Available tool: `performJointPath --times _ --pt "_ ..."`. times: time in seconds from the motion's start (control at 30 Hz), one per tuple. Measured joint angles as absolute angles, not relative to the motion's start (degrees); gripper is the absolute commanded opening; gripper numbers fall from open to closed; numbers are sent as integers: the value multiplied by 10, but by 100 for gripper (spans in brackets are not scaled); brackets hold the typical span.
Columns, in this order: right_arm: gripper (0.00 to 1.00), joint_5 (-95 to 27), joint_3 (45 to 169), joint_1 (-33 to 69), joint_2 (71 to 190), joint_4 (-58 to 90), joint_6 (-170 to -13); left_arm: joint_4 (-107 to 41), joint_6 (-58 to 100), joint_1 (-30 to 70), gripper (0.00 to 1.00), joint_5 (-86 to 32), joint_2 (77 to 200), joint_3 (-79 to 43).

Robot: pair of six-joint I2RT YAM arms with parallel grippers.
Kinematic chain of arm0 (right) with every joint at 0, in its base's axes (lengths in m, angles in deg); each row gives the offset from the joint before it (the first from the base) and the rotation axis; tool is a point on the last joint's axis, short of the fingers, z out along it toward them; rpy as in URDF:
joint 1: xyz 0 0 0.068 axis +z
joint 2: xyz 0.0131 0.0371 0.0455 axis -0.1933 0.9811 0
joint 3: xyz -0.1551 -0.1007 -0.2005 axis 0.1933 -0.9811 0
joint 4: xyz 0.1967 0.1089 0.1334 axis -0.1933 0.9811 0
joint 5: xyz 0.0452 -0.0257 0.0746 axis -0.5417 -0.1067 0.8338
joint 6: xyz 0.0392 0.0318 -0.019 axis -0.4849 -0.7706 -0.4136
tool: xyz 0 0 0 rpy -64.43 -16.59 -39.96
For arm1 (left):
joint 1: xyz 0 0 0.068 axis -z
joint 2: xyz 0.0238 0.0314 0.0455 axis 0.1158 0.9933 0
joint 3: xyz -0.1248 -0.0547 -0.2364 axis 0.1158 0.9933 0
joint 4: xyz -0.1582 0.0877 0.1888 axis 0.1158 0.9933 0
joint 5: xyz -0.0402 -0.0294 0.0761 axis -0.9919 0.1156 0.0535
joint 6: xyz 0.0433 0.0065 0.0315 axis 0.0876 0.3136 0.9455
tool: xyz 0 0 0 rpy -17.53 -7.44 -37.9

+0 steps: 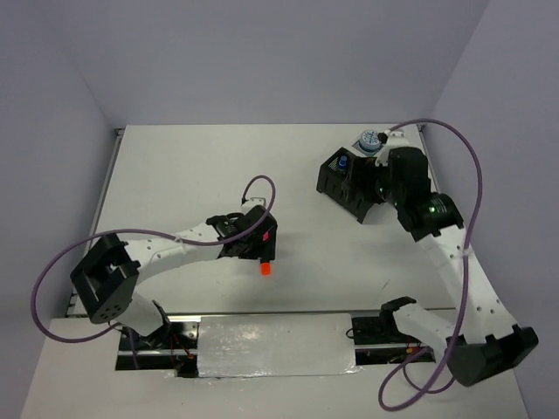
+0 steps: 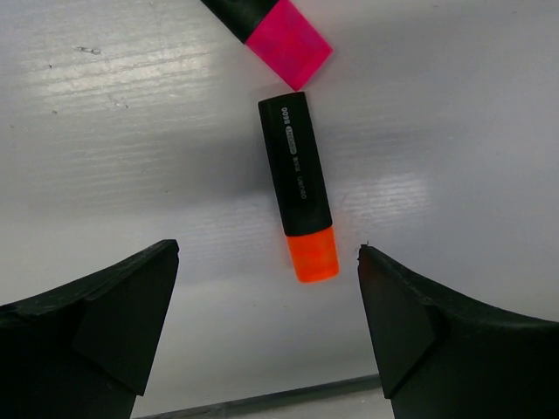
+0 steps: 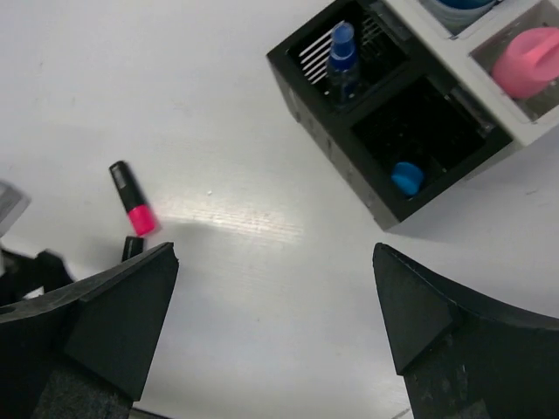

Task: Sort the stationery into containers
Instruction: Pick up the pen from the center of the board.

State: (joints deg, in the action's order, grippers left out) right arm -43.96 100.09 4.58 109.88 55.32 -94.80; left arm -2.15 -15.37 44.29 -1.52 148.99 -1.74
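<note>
The left hand (image 2: 266, 253) hangs spread and empty over the surface (image 2: 105, 131). Below it the orange-capped highlighter (image 2: 299, 188) lies flat, its long axis running away from the hand, cap nearest. Just beyond, the pink-capped highlighter (image 2: 278, 35) lies slanted, cap towards the orange one's tail. The right hand (image 3: 275, 253), spread and empty, hovers near the black box (image 3: 336, 153), where a blue-topped spray bottle (image 3: 342, 52) stands upright

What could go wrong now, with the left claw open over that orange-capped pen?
1. The open left gripper sits over the cap end of the orange-capped highlighter, so a grip there might let it tilt or slip.
2. The pink-capped highlighter lies very close to its other end and could get knocked.
</note>
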Motion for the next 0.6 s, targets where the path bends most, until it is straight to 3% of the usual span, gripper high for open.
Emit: performJointPath --times 0.53,0.6 --pt "100 -391 855 131 998 522 -992 -14 -231 443 76 29 1669 -108" --pt "100 -391 855 131 988 522 -993 -11 -235 443 66 36 1675 -112"
